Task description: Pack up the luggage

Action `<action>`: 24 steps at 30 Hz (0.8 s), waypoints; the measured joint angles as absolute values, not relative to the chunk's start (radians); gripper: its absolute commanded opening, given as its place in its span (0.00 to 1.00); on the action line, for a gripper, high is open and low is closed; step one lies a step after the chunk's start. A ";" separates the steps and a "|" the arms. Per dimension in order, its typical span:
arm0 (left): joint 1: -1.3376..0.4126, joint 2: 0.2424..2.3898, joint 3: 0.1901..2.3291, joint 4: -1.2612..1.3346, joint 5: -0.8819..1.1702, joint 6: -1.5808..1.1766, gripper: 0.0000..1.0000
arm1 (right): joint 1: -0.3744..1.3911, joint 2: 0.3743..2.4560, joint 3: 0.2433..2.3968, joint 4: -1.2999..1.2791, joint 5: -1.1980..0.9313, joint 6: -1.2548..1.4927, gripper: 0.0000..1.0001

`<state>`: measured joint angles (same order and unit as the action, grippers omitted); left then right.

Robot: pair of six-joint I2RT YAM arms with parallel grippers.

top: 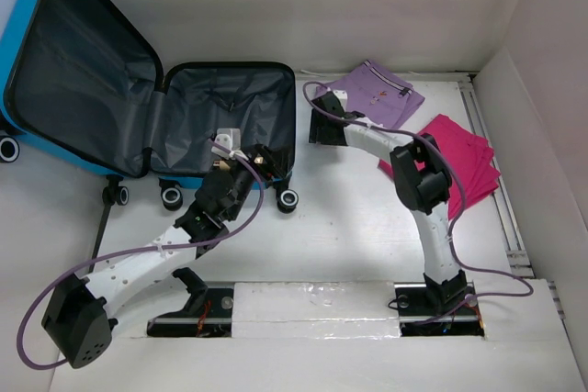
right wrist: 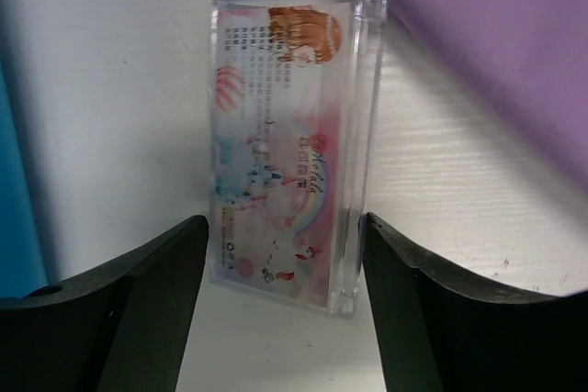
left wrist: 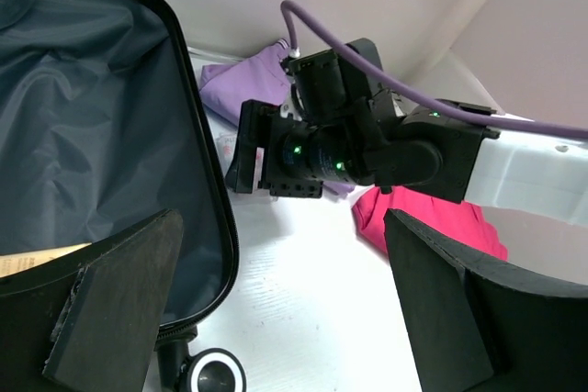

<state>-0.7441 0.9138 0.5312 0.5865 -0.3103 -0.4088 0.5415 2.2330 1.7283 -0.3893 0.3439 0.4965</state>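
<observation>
My right pincer (right wrist: 285,259) straddles a clear card case (right wrist: 285,126) on the table (top: 349,227), one finger close against each long side. I cannot tell whether it is squeezing yet. The luggage (top: 193,103) lies open in the upper left of the top view, and my left pincer (top: 253,161) hangs spread apart and empty over its right rim.

The case looks slick and hard-edged, so a shallow or skewed pinch could let it twist out when I lift. The purple cloth (top: 372,89) lies just beside it and might snag. My left arm sits in the way of the drop, so the two could collide.
</observation>
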 measured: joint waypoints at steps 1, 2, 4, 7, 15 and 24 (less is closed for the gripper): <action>-0.744 0.913 0.531 0.587 -0.310 -0.409 0.87 | 0.545 2.236 1.730 -0.392 0.349 0.497 0.70; -0.744 0.912 0.531 0.587 -0.310 -0.409 0.87 | 0.548 2.238 1.731 -0.400 0.355 0.498 0.66; -0.744 0.910 0.531 0.587 -0.310 -0.409 0.87 | 0.551 2.240 1.733 -0.406 0.368 0.499 0.63; -0.744 0.907 0.531 0.587 -0.310 -0.409 0.87 | 0.553 2.240 1.735 -0.411 0.370 0.506 0.50; -0.744 0.905 0.531 0.587 -0.310 -0.409 0.87 | 0.553 2.160 1.587 -0.324 0.381 0.530 0.22; -0.744 0.905 0.531 0.587 -0.310 -0.409 0.85 | 0.570 1.978 1.374 -0.327 0.401 0.519 0.22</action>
